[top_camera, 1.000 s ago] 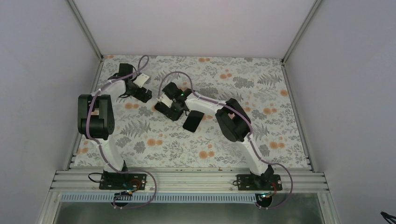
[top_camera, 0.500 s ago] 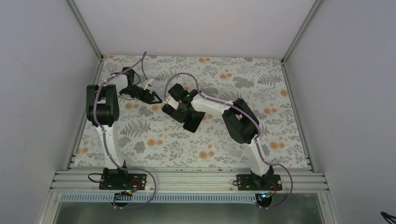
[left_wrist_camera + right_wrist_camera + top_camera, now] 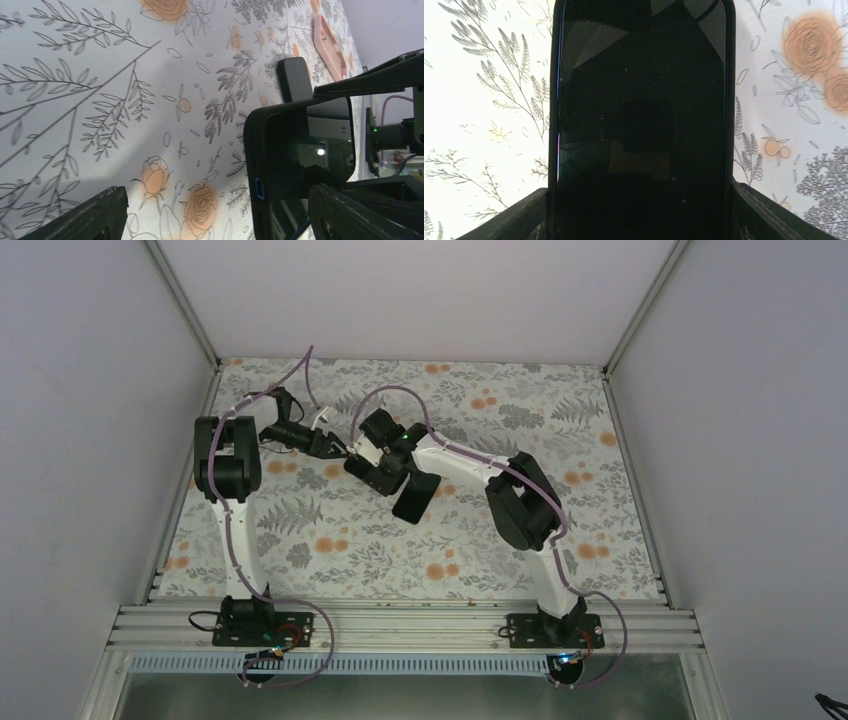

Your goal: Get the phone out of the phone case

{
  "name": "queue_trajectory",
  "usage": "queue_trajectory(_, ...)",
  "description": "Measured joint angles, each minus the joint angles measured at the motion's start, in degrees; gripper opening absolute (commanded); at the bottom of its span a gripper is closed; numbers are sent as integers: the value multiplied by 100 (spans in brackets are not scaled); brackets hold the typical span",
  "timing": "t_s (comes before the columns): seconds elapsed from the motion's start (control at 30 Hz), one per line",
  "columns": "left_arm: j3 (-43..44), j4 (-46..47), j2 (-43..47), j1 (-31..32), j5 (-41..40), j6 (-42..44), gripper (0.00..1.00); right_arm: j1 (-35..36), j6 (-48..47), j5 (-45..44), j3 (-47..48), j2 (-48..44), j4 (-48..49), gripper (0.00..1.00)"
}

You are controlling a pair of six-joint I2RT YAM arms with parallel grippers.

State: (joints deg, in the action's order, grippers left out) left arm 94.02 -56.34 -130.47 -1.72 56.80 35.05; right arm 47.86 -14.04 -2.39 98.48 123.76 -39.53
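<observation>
The phone (image 3: 641,115), dark-screened and sitting in its black phone case (image 3: 730,100), fills the right wrist view. My right gripper (image 3: 639,200) is shut on the case's two long edges and holds it above the table (image 3: 372,462). In the left wrist view the cased phone (image 3: 300,160) stands on edge, a blue side button showing. My left gripper (image 3: 217,200) is open around its end. One finger (image 3: 360,215) lies against the screen side and the other finger (image 3: 85,220) stays far off. From above, the left gripper (image 3: 335,447) meets the phone from the left.
A flat black slab (image 3: 415,497) lies on the flowered cloth just right of the grippers, also seen as the slab (image 3: 295,75) behind the phone. A pink case-like piece (image 3: 329,42) lies farther back. White walls enclose the table (image 3: 560,420).
The left arm has swung its gripper rightward from the back left to the phone's end, jaws narrowing slightly. The right gripper has shifted a little up and right with the phone.
</observation>
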Motion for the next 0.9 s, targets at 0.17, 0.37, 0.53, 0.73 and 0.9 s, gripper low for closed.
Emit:
queue_trajectory(0.17,197,-398,-208,22,295,223,86,2,0,17,103,-118,-42,51)
queue_trajectory(0.37,417,-804,-396,111,570,407,75,2,0,28,225,-127,-101,51)
queue_trajectory(0.53,542,-1119,-415,229,807,568,56,2,-4,37,343,-127,-140,51)
queue_trajectory(0.73,684,-1580,-417,286,1038,848,35,2,-50,37,439,-122,-120,51)
queue_trajectory(0.9,774,-2026,-415,258,1314,970,11,2,-114,26,459,-111,-155,52)
